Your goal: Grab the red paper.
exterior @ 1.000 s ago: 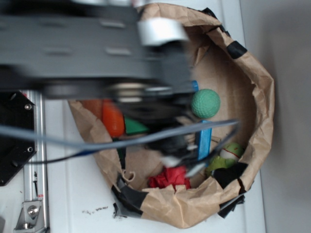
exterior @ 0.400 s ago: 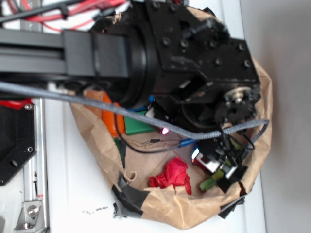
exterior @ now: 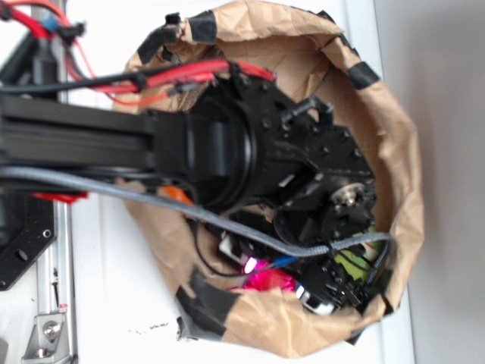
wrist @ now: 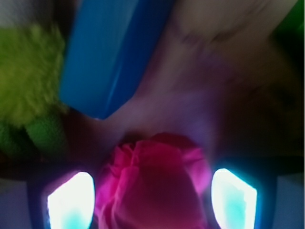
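The red paper (exterior: 265,282) is a wrinkled wad at the bottom of the brown paper bag (exterior: 398,197), near its lower wall, mostly covered by the arm. My gripper (exterior: 277,277) is lowered into the bag right over it. In the wrist view the red paper (wrist: 152,167) fills the space between my two glowing fingers (wrist: 71,200), one on each side of it, and the gripper (wrist: 152,188) is open around it. I cannot tell whether the pads touch the paper.
A blue block (wrist: 105,52) lies just beyond the paper, with a fuzzy green toy (wrist: 26,71) to its left. An orange toy (exterior: 178,196) peeks out under the arm. Black tape patches (exterior: 208,307) line the bag rim. A metal rail (exterior: 53,296) runs at the left.
The arm has swung down and left inside the bag. The gripper has gone from beside the green toy to directly over the red paper, which is now largely hidden.
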Controlling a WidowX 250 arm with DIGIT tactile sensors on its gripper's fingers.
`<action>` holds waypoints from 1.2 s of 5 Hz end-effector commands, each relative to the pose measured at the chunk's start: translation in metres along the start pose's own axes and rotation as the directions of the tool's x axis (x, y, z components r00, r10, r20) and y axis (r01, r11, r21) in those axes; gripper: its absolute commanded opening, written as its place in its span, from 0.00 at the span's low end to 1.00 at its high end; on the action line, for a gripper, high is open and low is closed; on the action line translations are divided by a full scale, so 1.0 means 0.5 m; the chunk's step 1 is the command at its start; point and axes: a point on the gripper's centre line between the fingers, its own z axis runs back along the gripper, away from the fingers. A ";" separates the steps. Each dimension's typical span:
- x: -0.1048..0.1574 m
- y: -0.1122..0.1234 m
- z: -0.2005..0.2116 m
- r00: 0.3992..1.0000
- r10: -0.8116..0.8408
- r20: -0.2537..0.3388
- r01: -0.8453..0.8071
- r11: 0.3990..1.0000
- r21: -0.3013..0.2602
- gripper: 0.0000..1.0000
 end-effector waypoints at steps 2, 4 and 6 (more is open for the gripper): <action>-0.024 0.016 0.011 0.991 -0.127 0.030 0.124 0.988 0.089 0.00; 0.011 0.057 0.275 0.834 -0.399 0.380 0.368 0.917 0.154 0.00; 0.001 0.066 0.345 0.623 -0.629 0.466 0.513 0.777 0.363 0.00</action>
